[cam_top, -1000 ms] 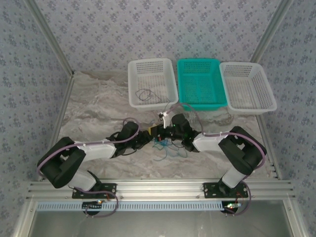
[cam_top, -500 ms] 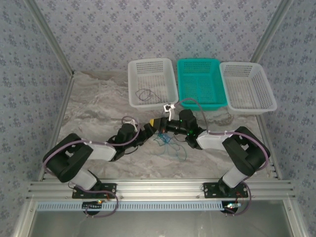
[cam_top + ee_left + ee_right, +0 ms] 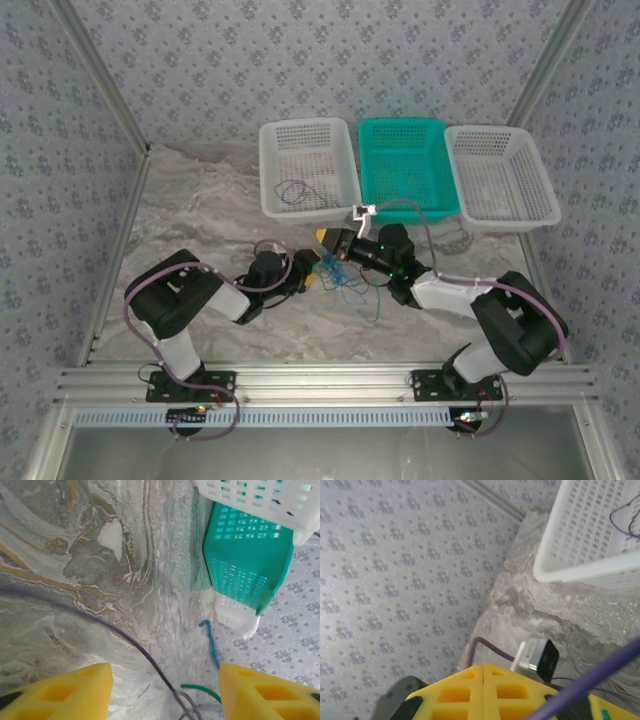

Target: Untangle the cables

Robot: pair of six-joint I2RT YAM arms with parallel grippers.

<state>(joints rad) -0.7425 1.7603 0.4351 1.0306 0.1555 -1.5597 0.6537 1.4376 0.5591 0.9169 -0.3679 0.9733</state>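
Clearly, left jaws gape wide above the marbled bench (image 3: 75,555), cables (image 3: 211,642) loose between them; right jaws pressed shut, grasp untellable, facing patterned wallpaper (image 3: 395,555)

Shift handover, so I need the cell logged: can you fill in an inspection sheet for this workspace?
Surface: marbled grey-beige table, no spills seen.
Job's things: cables, a blue, teal and dark tangle between the two grippers, with loose strands trailing toward the near edge; one dark cable lies in the left white basket.
Clutter: nothing seen.
Grippers: left gripper open, strands running between its fingers; right gripper shut, cannot tell whether on a strand.
Cables: purple-grey arm cables loop along both arms.
Surroundings: teal basket and right white basket at the far edge; patterned walls.
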